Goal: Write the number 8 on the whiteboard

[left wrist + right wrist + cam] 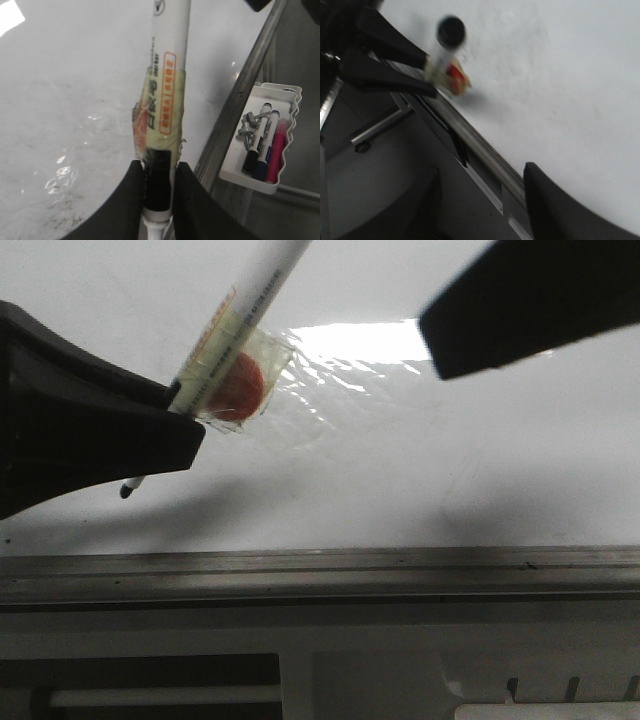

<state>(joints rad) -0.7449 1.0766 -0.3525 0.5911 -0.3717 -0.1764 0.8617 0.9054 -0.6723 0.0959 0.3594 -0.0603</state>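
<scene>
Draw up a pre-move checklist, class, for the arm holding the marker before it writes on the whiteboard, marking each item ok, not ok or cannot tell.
1. Marker gripped by left gripper: ok.
2. Cap off, tip exposed: ok.
3. Tip touching whiteboard: cannot tell.
4. Board free of any number 8: ok, none visible.
5. Right gripper open, holding nothing: ok.
6. Spare markers in tray: ok.

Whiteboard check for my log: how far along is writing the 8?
Done: the left tool is shut on the marker, whose tip is close to the whiteboard; contact can't be judged. In hand: nothing written shows, with no 8 or stroke on the board in any view. Left: the whole 8. The right tool is open and empty over the rail.
</scene>
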